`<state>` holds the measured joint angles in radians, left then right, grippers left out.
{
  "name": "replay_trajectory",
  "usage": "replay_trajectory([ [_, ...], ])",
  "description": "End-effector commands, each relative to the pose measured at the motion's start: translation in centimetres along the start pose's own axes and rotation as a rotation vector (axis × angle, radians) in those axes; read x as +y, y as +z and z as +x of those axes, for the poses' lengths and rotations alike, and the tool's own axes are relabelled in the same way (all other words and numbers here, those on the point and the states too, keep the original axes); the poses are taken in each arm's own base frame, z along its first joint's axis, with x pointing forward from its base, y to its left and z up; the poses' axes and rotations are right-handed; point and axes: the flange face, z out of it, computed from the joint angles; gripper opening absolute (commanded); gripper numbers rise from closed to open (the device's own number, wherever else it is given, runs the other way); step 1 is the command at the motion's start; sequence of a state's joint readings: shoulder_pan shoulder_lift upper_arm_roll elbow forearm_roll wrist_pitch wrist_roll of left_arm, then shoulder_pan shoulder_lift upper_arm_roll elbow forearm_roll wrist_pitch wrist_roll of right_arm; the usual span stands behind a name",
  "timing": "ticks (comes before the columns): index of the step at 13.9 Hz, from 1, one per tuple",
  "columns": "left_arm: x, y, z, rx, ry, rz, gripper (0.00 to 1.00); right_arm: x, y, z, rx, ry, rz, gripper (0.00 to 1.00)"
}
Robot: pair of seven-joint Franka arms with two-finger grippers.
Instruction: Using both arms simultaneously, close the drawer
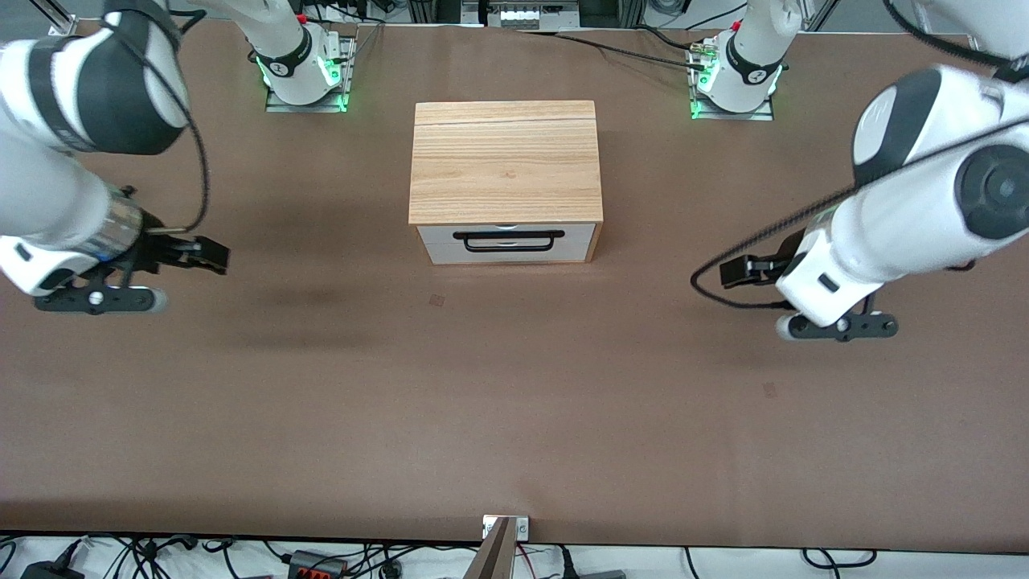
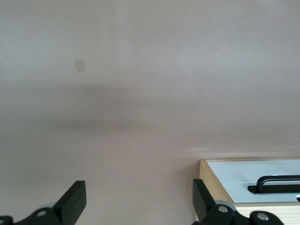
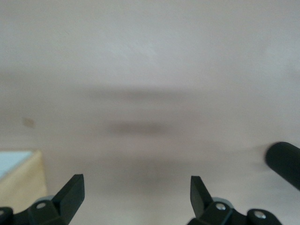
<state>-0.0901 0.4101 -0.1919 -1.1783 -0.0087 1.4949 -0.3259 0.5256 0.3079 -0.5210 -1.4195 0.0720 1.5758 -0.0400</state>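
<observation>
The light-wood cabinet [image 1: 506, 161] stands mid-table. Its drawer [image 1: 508, 245] has a white front panel and a wide black wire handle [image 1: 508, 240], and faces the front camera. The panel sits about flush with the cabinet's front. My right gripper [image 1: 211, 256] is open and empty, high over the table toward the right arm's end, apart from the cabinet. My left gripper [image 1: 733, 272] is open and empty toward the left arm's end, also apart. The left wrist view shows open fingers [image 2: 75, 199], the cabinet's corner [image 2: 213, 183] and the handle [image 2: 276, 182]. The right wrist view shows open fingers [image 3: 72, 192] and a cabinet corner [image 3: 21, 183].
The brown table [image 1: 514, 418] stretches bare between the cabinet and the front camera. The arm bases [image 1: 304, 72] [image 1: 735, 80] stand at the table's robot edge. A dark rounded part [image 3: 285, 161] shows at the edge of the right wrist view.
</observation>
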Motion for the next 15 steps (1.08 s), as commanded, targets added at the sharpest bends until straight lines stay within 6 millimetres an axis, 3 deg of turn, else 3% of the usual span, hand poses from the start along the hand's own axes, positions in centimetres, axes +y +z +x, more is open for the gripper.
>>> replay_trajectory([
  [1,-1.6,-2.4,-1.9,0.009,-0.002,0.041,1.0,5.7,-0.7,-1.7,-0.038,-0.05,0.014,1.0],
  [2,-1.8,-2.6,-2.1,0.008,-0.005,0.045,1.0,7.5,-1.5,-2.4,-0.032,-0.06,0.021,1.0],
  [5,-2.1,-2.6,-2.4,-0.012,-0.012,0.057,1.0,9.9,-3.8,-4.5,-0.006,-0.052,0.054,1.0],
  [8,-1.1,-2.8,-2.8,-0.008,0.003,0.055,1.0,11.5,-4.0,-6.2,-0.048,-0.031,0.107,1.0],
  [10,-0.3,-2.7,-2.9,-0.01,0.016,0.047,1.0,11.2,-3.7,-6.4,-0.061,-0.047,0.124,1.0],
  [13,-0.7,-2.9,-2.8,-0.003,0.009,0.053,1.0,11.9,-2.6,-7.3,-0.019,-0.046,0.108,1.0],
  [15,-1.4,-3.3,-2.8,0.018,0.006,0.096,1.0,10.9,-1.9,-9.5,0.054,0.008,0.072,1.0],
])
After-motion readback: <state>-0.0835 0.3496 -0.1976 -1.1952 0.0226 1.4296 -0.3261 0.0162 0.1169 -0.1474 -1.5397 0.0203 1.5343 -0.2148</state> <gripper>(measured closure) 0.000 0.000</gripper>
